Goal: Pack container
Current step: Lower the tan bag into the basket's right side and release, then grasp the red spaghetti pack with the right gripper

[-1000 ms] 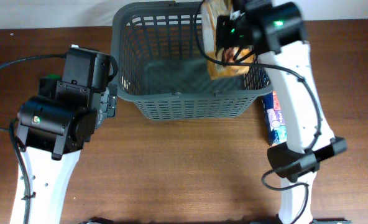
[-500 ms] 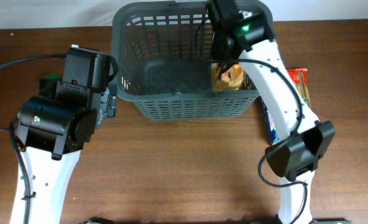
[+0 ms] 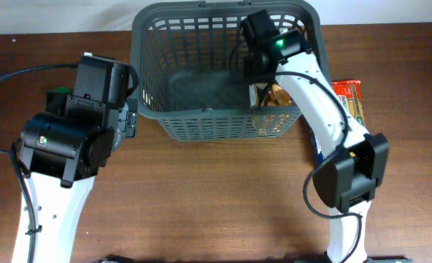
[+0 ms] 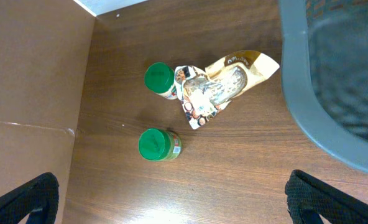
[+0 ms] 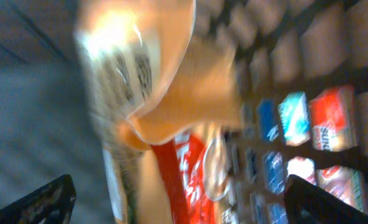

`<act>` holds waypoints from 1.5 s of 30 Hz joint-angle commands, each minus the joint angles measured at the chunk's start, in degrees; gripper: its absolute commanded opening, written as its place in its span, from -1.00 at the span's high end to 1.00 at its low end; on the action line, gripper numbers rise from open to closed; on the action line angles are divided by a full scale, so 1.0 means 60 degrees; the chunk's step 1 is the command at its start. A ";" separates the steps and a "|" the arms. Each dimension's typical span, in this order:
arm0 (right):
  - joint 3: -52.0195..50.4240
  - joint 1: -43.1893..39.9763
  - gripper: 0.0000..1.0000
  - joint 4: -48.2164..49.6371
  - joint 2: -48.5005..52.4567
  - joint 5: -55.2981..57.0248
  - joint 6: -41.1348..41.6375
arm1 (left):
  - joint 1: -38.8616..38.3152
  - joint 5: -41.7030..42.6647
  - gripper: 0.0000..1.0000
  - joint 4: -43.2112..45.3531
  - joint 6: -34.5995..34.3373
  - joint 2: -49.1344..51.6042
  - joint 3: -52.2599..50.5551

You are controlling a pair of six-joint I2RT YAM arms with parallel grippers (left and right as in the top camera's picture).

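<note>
The container [image 3: 201, 128] is a dark grey slotted basket at the back middle of the table. My right gripper [image 5: 184, 205] reaches down inside it at the right end and stands open. An orange and red snack bag [image 3: 272, 95] lies loose below it against the right wall, and fills the right wrist view as a blur [image 5: 165, 81]. My left gripper [image 4: 178, 208] hangs open over bare wood left of the basket, with nothing between its fingertips [image 4: 25, 199]. In the overhead view the left arm [image 3: 77, 124] hides that gripper.
Two green-lidded jars [image 4: 159, 78] [image 4: 153, 144] and a second snack bag [image 4: 224, 87] lie on the table left of the basket corner [image 4: 333, 93]. A red packet [image 3: 349, 98] lies right of the basket. A blue and red package [image 5: 296, 118] shows through the lattice.
The right gripper came down from the basket's rim into its right end with the snack bag, then opened. The bag now lies in the basket. The left arm has not moved.
</note>
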 commanded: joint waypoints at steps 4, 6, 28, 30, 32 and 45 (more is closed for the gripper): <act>0.2951 -0.0160 -0.98 -0.0007 -0.2211 0.0437 -0.1836 | 0.0055 -0.0200 -0.99 0.0022 0.0007 0.0018 0.0029; 0.3705 -0.0426 -0.98 -0.0040 -0.2645 0.0441 -0.1905 | 0.0055 -0.0200 -0.99 0.0022 0.0007 0.0018 0.0029; -0.0029 -0.7996 -0.93 -0.1137 -0.0182 -0.5373 -0.3304 | 0.0055 -0.0200 -0.99 0.0022 0.0007 0.0015 0.0029; -0.0576 -0.7810 -0.93 -0.0823 0.0153 -0.4921 -0.3370 | 0.0055 -0.0200 -0.99 0.0022 0.0007 0.0015 0.0029; -0.1257 -0.7588 -0.93 -0.0317 0.0379 -0.4404 -0.3373 | 0.0055 -0.0200 -0.99 0.0022 0.0007 0.0015 0.0029; -0.3574 -0.6739 -0.93 0.1621 0.0426 -0.4357 -0.3901 | 0.0055 -0.0200 -0.99 0.0022 0.0007 0.0015 0.0029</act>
